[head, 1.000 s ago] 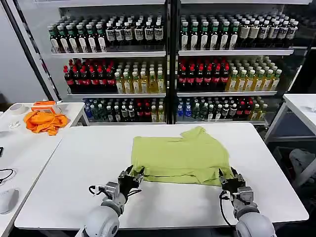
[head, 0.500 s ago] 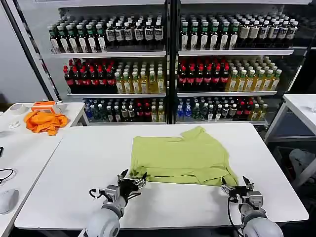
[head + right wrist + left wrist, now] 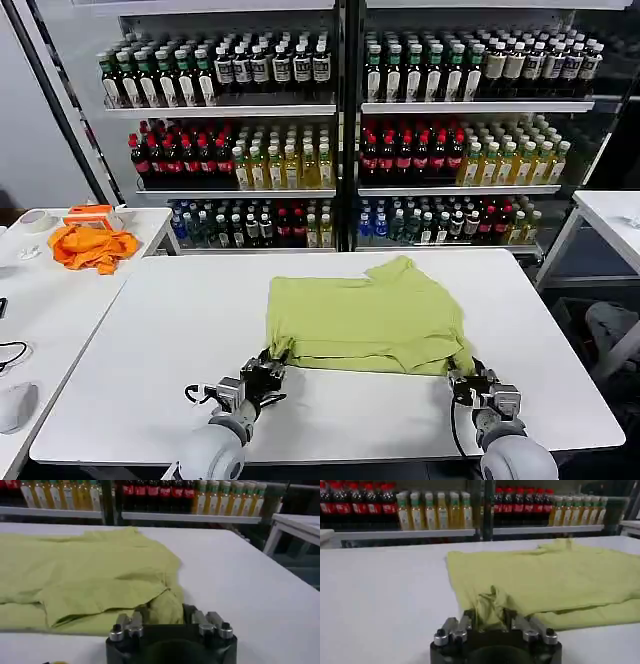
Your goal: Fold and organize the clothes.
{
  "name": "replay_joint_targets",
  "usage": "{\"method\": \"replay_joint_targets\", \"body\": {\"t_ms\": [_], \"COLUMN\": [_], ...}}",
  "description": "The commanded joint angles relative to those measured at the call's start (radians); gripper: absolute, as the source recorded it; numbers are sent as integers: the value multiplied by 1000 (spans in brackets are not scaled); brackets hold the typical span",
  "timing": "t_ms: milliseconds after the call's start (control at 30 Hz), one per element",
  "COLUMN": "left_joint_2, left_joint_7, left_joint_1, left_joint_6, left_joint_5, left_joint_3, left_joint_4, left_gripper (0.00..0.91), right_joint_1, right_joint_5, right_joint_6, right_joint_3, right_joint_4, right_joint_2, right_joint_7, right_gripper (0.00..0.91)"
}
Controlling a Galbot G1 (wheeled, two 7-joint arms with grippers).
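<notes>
The left gripper [image 3: 272, 362] sits right at the near left corner of the T-shirt [image 3: 365, 315], low on the white table [image 3: 150, 350]. From the left wrist view, its fingers [image 3: 468, 620] are pinched in on a bunched-up bit of the shirt's [image 3: 545, 580] hem, so the left gripper [image 3: 490, 621] has got hold of that corner. The fabric rises in a small crumpled peak between the fingers and lies flat beyond that.

The shirt itself lies in the middle of the table, closer to the far edge than the robot's. It's plain lime, no print, partly folded, with a layer doubled over along the near edge and a little peak of fabric sticking up at the far side.

Over at the near right corner, the right gripper [image 3: 470, 378] is touching the shirt too. In the right wrist view the right gripper [image 3: 167, 614] has a fold of shirt [image 3: 75, 575] tucked between its fingers [image 3: 134, 617], looks like it's gripping it, though the contact is partly hidden by the cloth.

Off on a side table to the left there's an orange cloth [image 3: 92, 245].
</notes>
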Motion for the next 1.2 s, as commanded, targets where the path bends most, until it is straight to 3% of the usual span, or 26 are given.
{"method": "replay_joint_targets", "body": {"t_ms": [33,500,1200], "left_joint_2": [0,37,95], "left_joint_7": [0,4,-5], "left_joint_1": [0,76,420], "left_joint_6": [-3,1,-13], "left_joint_5": [-2,-22,26], "left_joint_3": [2,-17,-119], "left_joint_4": [11,-112,-365], "left_gripper": [20,20,20], "right_joint_1": [14,-69,-354], "right_joint_5": [6,12,-41], "right_joint_6": [-10,-7,-17], "right_joint_3": [-16,6,52], "right_joint_4": [-24,71,328], "right_joint_2": [2,-9,19], "right_joint_7": [3,4,10], "right_gripper": [0,0,0]}}
